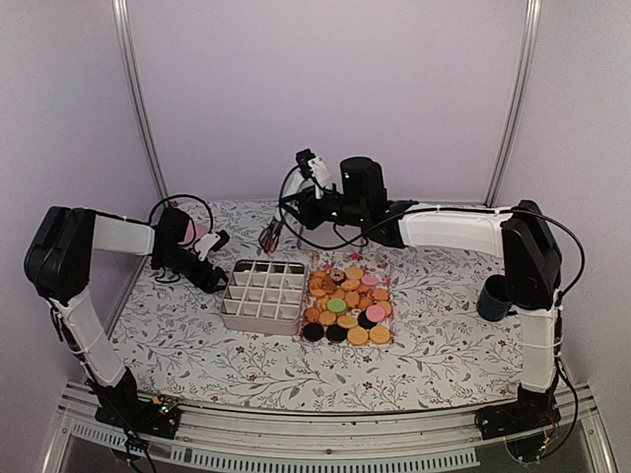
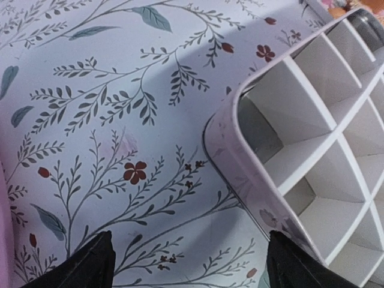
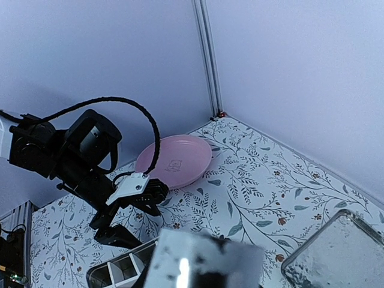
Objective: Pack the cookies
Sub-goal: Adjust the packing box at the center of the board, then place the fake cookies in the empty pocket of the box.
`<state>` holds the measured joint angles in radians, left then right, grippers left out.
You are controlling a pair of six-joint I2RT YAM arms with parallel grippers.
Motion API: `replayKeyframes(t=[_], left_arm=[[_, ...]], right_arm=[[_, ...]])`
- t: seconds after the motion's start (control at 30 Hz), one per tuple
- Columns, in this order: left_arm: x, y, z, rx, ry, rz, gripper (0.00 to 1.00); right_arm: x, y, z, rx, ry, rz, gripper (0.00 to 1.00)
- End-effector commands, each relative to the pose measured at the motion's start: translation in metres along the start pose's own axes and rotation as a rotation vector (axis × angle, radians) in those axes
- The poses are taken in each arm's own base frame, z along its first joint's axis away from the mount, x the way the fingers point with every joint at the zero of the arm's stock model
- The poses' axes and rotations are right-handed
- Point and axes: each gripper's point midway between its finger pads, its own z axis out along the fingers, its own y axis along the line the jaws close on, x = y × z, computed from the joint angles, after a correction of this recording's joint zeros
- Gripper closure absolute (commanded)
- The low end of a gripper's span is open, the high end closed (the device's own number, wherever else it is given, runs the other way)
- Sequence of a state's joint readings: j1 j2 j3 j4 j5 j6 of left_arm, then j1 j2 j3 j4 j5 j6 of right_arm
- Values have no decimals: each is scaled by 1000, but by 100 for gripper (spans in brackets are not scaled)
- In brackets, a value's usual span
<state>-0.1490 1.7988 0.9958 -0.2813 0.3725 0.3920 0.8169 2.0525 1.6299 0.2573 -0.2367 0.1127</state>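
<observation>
Jaws on the left gripper (image 1: 215,280) looked apart from above, just left of the divided box (image 1: 262,294). The right gripper (image 1: 271,236) hung behind that box, and its jaws stood nearly closed on a pair of tongs. All the cookies (image 1: 347,304) but the one in the tongs lay in a clear tray (image 1: 386,258) touching the box's right side.

From the left wrist, both fingertips (image 2: 90,264) stood wide apart with the box's corner just ahead, and the cells in view were empty.

From the right wrist, a pink plate (image 3: 174,161) lay beyond the box on the tabletop (image 3: 264,180).

Packing, I judged, had just begun. Every other cookie was left to move.
</observation>
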Motion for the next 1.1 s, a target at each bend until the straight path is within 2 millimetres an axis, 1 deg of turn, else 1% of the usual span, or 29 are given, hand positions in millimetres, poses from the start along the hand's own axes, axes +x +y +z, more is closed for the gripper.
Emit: replayKeyframes(t=[0.0, 0.07, 0.17, 0.27, 0.5, 0.63, 0.73, 0.9, 1.07], left_arm=[[0, -5, -18, 75, -44, -59, 12], [6, -4, -19, 81, -35, -67, 12], [15, -7, -17, 96, -24, -74, 12], [21, -9, -17, 110, -19, -85, 12], [21, -12, -20, 123, -26, -91, 13], [22, -12, -21, 121, -27, -89, 13], [23, -13, -22, 122, -29, -85, 13], [26, -15, -22, 118, -27, -86, 13], [25, -16, -23, 125, -27, -90, 13]], right_arm=[[-37, 36, 26, -99, -140, -55, 100], [-26, 37, 40, -99, -130, -59, 100], [-15, 37, 51, -91, -124, -64, 100], [-6, 37, 59, -87, -120, -71, 100], [12, 39, 72, -61, -108, -100, 100], [16, 39, 74, -53, -101, -119, 100], [13, 38, 72, -43, -102, -129, 100], [7, 47, 64, -67, -103, -136, 99], [12, 53, 60, -67, -87, -168, 97]])
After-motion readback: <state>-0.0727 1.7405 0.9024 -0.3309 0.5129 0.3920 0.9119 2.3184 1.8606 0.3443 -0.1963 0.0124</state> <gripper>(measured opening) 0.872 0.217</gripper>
